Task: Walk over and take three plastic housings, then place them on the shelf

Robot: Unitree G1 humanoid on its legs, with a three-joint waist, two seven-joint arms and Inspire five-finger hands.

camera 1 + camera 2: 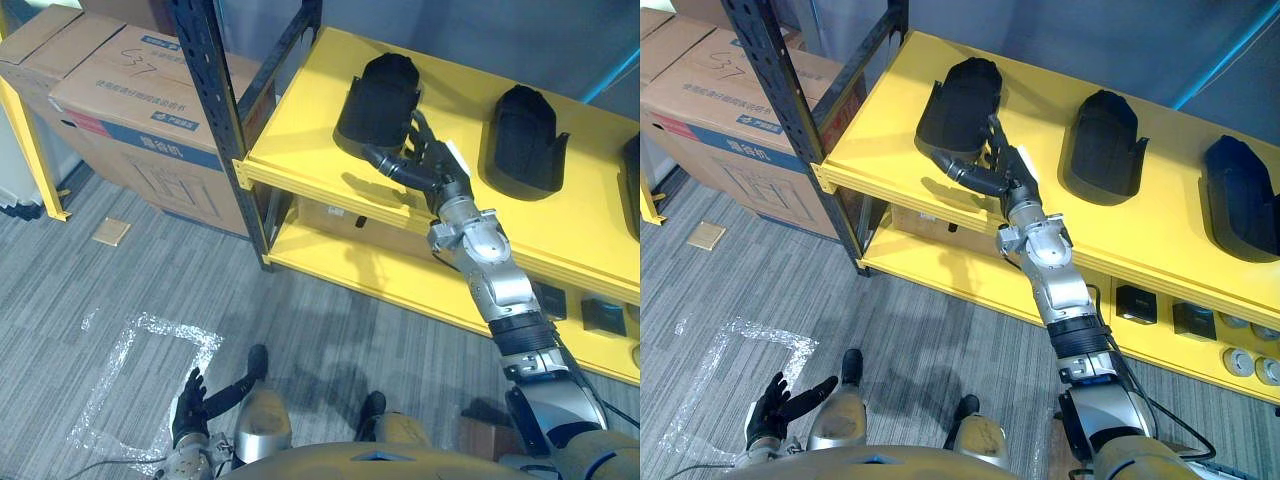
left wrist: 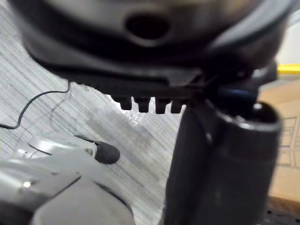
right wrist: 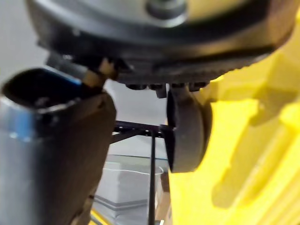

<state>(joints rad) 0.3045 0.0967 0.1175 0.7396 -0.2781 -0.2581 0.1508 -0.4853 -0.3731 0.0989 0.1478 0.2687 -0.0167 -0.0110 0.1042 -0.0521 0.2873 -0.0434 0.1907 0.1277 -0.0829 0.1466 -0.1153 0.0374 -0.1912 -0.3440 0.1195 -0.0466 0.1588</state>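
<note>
Three black plastic housings stand on the yellow shelf [image 1: 310, 130]: the left one [image 1: 380, 95], a middle one [image 1: 525, 135] and a right one [image 1: 1240, 195]. My right hand [image 1: 432, 160] reaches up to the left housing, which rests on the shelf. Its thumb [image 1: 385, 165] hooks under the housing's lower rim and its fingers lie against the side, spread open. The right wrist view has the housing's rim [image 3: 185, 131] close past the thumb [image 3: 56, 140]. Down by my side, my left hand [image 1: 190, 405] hangs above the carpet with straight fingers, holding nothing.
A dark blue rack post [image 1: 215, 110] stands at the shelf's left corner, with cardboard boxes [image 1: 130, 90] behind it. The lower yellow shelf holds small dark parts [image 1: 1195, 320]. A taped rectangle [image 1: 150, 370] marks the grey carpet at lower left.
</note>
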